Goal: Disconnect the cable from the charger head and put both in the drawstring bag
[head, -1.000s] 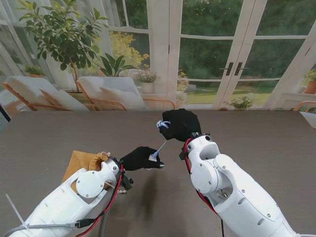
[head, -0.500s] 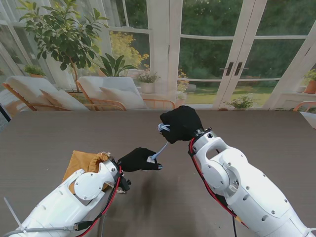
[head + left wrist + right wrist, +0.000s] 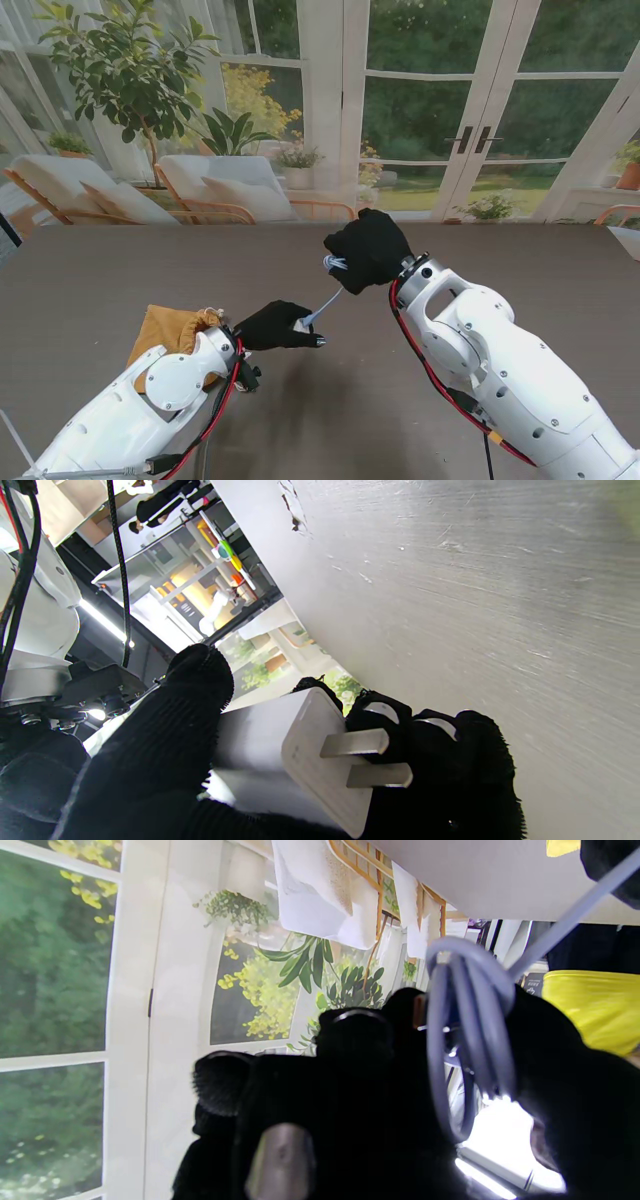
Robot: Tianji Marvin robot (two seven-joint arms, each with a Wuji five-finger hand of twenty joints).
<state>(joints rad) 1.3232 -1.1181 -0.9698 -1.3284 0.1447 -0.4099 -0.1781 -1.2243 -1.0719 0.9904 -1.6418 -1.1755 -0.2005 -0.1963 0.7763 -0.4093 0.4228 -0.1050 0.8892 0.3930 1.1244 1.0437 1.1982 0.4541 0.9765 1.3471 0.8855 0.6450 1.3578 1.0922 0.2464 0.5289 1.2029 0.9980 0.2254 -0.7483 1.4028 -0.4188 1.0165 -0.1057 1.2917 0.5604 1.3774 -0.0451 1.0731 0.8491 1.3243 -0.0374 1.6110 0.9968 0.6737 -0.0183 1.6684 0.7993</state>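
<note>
My left hand (image 3: 280,326), in a black glove, is shut on the white charger head (image 3: 301,323) just above the table. In the left wrist view the charger head (image 3: 295,760) shows its two metal prongs between thumb and fingers. A pale blue cable (image 3: 322,303) runs taut from the charger head up to my right hand (image 3: 366,250), which is raised and shut on the coiled cable (image 3: 467,1040). The cable still looks joined to the charger head. The tan drawstring bag (image 3: 170,330) lies on the table beside my left forearm, partly hidden by it.
The dark table (image 3: 120,270) reaches to a glass wall with chairs and plants beyond. My right arm (image 3: 500,370) crosses the near right part of the table. A pale object (image 3: 630,238) sits at the far right edge.
My right arm has swung outward to the right while its hand stayed raised with the coil. The left hand has shifted slightly nearer to me, and the cable is pulled straighter.
</note>
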